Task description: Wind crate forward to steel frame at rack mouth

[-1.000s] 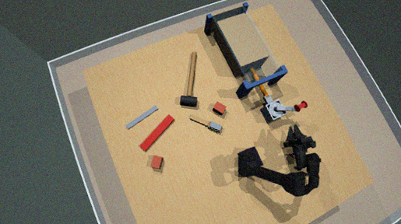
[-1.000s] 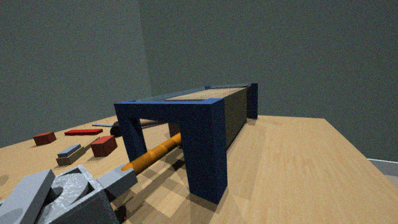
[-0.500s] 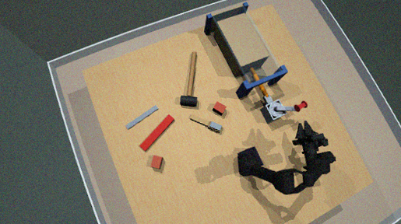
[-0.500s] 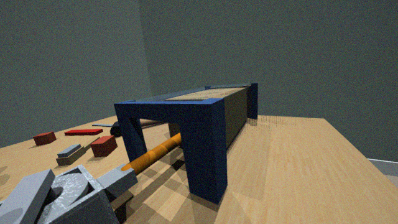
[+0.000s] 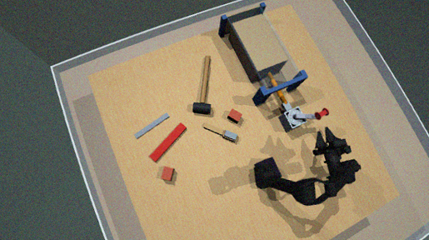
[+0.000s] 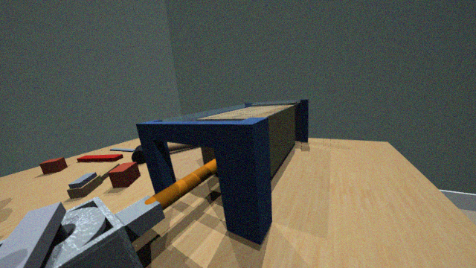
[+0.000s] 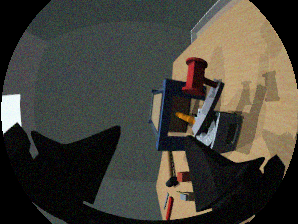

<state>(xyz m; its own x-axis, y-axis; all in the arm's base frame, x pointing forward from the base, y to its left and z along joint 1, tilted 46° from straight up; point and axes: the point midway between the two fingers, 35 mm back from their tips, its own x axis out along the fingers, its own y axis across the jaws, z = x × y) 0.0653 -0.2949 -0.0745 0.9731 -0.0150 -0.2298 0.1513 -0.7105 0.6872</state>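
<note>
The tan-topped crate [image 5: 260,44] [image 6: 253,111] sits flat inside the cubby. A gap shows between its front and the blue frame [image 5: 293,80] [image 6: 243,179] at the mouth. An orange strap [image 5: 282,97] [image 6: 186,186] [image 7: 184,118] runs under the frame's bar to the winch [image 5: 293,119] [image 7: 227,130]. The handle [image 5: 305,116] [image 6: 33,234] [image 7: 207,107] stands on top of the winch; its red knob [image 5: 321,113] [image 7: 195,77] points away from the tools. The key end is hidden. My gripper [image 5: 323,132] [image 7: 153,135] is open and empty, back from the knob, not touching it.
A mallet [image 5: 201,108], a red block [image 5: 234,115], a small grey-topped tool [image 5: 230,135], a red bar [image 5: 168,142], a grey strip [image 5: 151,125] and a second red block [image 5: 167,173] lie to the left of the winch in the top view.
</note>
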